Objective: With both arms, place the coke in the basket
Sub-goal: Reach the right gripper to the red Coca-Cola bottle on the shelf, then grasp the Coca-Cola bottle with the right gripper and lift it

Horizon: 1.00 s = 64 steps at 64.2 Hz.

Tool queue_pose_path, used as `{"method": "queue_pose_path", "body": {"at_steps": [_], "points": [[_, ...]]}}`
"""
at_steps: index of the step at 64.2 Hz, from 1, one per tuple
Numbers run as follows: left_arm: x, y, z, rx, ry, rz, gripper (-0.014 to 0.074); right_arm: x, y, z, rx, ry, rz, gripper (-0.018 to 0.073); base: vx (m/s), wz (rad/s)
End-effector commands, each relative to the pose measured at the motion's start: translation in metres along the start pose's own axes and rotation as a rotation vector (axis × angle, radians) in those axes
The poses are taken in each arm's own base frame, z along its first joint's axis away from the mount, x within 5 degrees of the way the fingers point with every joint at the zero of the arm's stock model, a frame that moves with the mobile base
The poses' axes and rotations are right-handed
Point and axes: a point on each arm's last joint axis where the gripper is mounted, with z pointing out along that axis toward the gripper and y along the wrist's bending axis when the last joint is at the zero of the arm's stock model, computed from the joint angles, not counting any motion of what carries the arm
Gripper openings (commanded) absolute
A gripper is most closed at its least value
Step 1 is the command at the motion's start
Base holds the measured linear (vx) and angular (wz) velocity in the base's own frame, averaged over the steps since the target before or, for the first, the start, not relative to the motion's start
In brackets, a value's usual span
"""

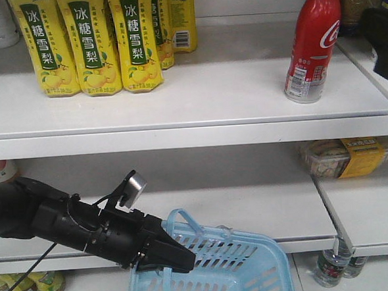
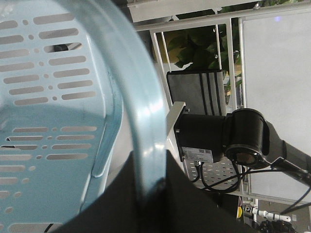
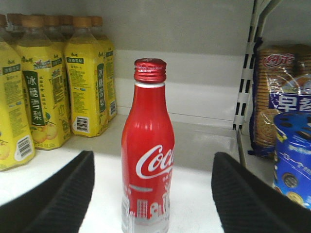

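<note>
On upper shelf [image 1: 197,96], at two o'clock, coke [image 1: 313,42] is standing upright; right gripper [image 3: 153,165] is pointing open jaws at it, not touching. At six o'clock, left gripper [image 1: 178,260] is pinching basket [image 1: 254,274] handle. Likely best: advancing level, closing mid-body, lifting straight, avoiding tipping.

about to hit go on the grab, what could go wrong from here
The coke is tall and slim, standing free ahead of the open fingers of the right gripper; an off-centre close could knock it over.
The left gripper holds the basket by one edge only, so it may tilt when the coke lands.
</note>
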Motion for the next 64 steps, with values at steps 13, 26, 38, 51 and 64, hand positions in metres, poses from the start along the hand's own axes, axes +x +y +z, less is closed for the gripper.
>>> {"method": "queue_pose_path", "body": {"at_steps": [13,26,38,51,64], "points": [[-0.004,-0.027,-0.008,0.098,-0.04,0.074,-0.0006,-0.035,-0.001,0.032,0.008,-0.101,-0.005,0.0487,0.0,0.0],[-0.004,-0.027,-0.008,0.098,-0.04,0.074,-0.0006,-0.045,-0.001,0.052,0.005,-0.088,-0.005,0.0487,0.0,0.0],[-0.004,-0.027,-0.008,0.098,-0.04,0.074,-0.0006,-0.047,-0.002,0.068,0.004,-0.079,-0.005,0.0487,0.0,0.0],[-0.004,-0.027,-0.008,0.098,-0.04,0.074,-0.0006,-0.045,-0.002,0.091,0.004,-0.056,0.004,0.0487,0.0,0.0],[-0.004,-0.027,-0.008,0.098,-0.04,0.074,-0.0006,-0.045,-0.002,0.101,0.005,-0.059,0.008,0.0339,0.0,0.0]]}}
